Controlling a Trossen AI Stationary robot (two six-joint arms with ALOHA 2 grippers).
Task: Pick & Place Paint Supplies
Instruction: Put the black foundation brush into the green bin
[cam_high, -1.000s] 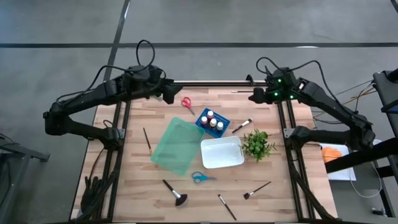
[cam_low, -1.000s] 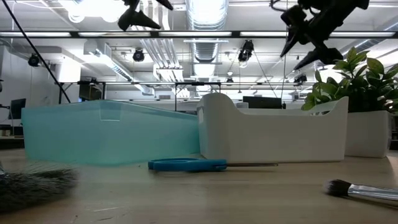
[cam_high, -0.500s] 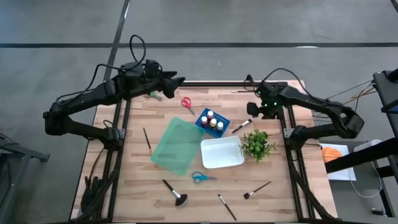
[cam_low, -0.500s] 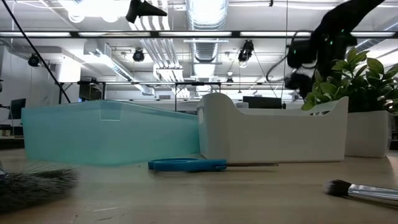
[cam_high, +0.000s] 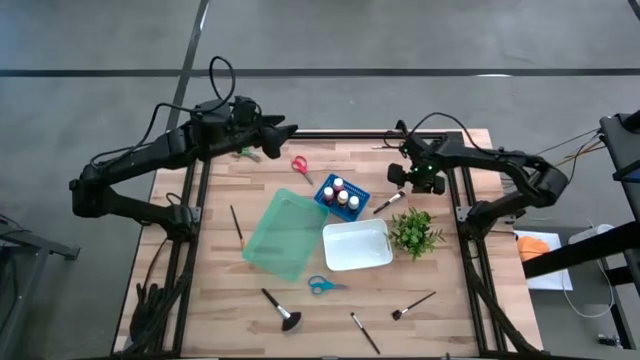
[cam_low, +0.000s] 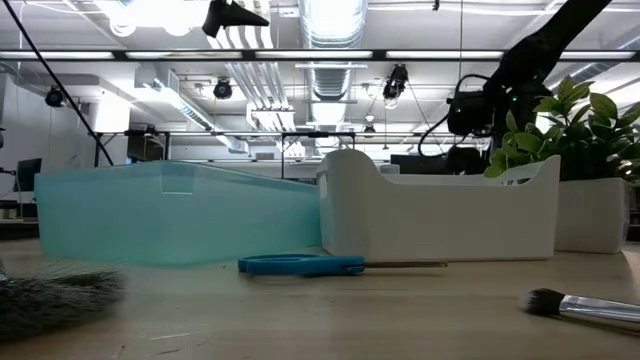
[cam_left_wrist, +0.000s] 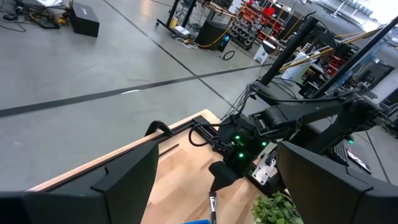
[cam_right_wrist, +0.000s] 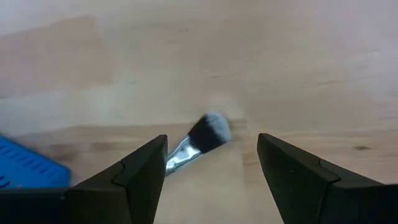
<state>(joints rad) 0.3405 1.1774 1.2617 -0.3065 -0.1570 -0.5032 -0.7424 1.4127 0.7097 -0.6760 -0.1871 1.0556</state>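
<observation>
My right gripper (cam_right_wrist: 211, 140) hangs open, pointing down over the bristle head of a dark-handled brush (cam_right_wrist: 198, 142). Its fingers stand on either side of the head without touching it. That brush (cam_high: 389, 203) lies flat on the table right of the blue rack (cam_high: 341, 195) of paint bottles. Red scissors (cam_high: 300, 167) lie at the far left, blue scissors (cam_high: 325, 285) near the front. More brushes (cam_high: 237, 222) (cam_high: 281, 311) (cam_high: 365, 333) lie on the wood. My left gripper (cam_high: 285, 128) waits open, high over the far left edge.
A teal bin (cam_high: 285, 233) and a white bin (cam_high: 357, 245) stand mid-table. A potted plant (cam_high: 414, 232) stands right of the white bin, close to my right gripper. Another brush (cam_high: 413, 305) lies at the front right. Metal frame rails run along both table sides.
My right gripper has come down from high over the far right corner toward the brush beside the blue rack, tipping from a slant to point nearly straight down and rolling. My left gripper has tipped up toward level. No object has moved.
</observation>
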